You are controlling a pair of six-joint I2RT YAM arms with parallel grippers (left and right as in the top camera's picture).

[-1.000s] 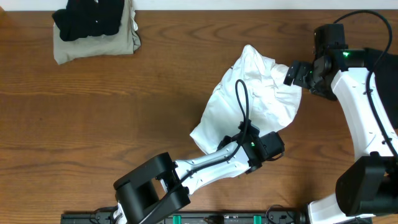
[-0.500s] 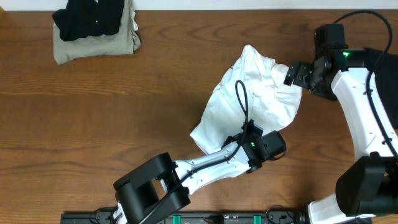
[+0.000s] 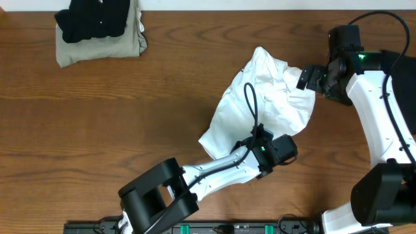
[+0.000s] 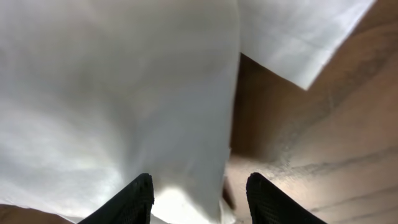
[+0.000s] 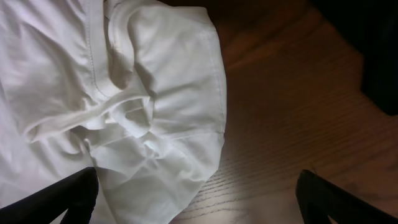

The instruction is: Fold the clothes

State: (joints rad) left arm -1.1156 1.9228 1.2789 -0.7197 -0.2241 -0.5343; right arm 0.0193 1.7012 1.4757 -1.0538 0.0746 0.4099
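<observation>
Right of centre on the table (image 3: pixel 130 123): white shirt (image 3: pixel 270 97), bunched and wrinkled, not folded, one pale corner pointing toward the near-left. My left gripper (image 3: pixel 278 151) sits at the shirt's near edge, low over the cloth. Its jaws are part-way apart; a fold of white fabric lies between my fingers (image 4: pixel 138 196), and a strip of bare wood shows beside the other one, so nothing is pinched. My right gripper (image 3: pixel 305 78) is at the shirt's far-right edge, jaws spread wide. Its wrist view looks down on crumpled cloth with stitched seams and a hemmed border, with wood grain alongside; one finger is over the fabric, the other over bare table, nothing gripped. At the far-left corner a black garment (image 3: pixel 94 19) lies on top of a khaki garment (image 3: pixel 97 51) in a neat stack, well apart from the shirt and from both arms.
</observation>
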